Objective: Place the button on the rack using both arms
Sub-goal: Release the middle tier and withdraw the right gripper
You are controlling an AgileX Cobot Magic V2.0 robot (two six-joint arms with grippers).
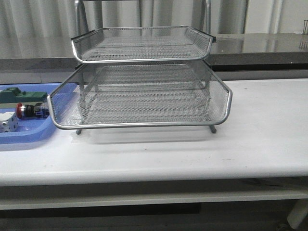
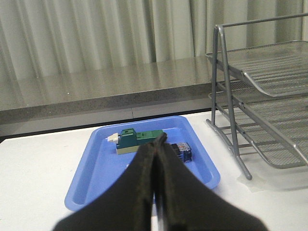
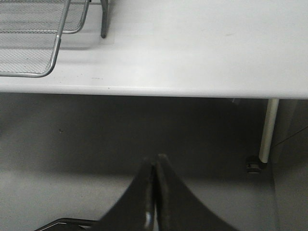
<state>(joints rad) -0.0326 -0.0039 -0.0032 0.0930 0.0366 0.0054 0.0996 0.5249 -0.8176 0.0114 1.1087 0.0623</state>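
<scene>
The left hand [image 2: 155, 144] has its two fingers pressed together with nothing between them, held level short of the near side of the blue tray [image 2: 91, 178]; the right hand [image 3: 155, 161] is likewise closed and empty, held off the near edge of the surface [image 1: 260, 139], over the floor [image 3: 96, 139] beside a table leg [image 3: 267, 130]. In the blue tray, at the far left of the surface, lies the button [image 1: 32, 111] on its side, red head toward the left and blue rear block toward the rack; in the left wrist view only its blue end shows past the fingers. Just behind it lies a green block [image 1: 23, 95], and just in front of it, at the left edge of the front view, a white cube-like part [image 1: 8, 123]. The rack [image 1: 144, 103] stands in the middle of the surface, its lower tier's left rim overlapping the tray's right side in the front view; whether they touch cannot be told. All visible tiers are empty, with their open fronts facing the near edge. To the right of the rack the surface is bare white out to its edge, and a bare strip runs in front of the rack. Behind runs a grey ledge [image 1: 260, 48] with curtains [image 2: 96, 33].
</scene>
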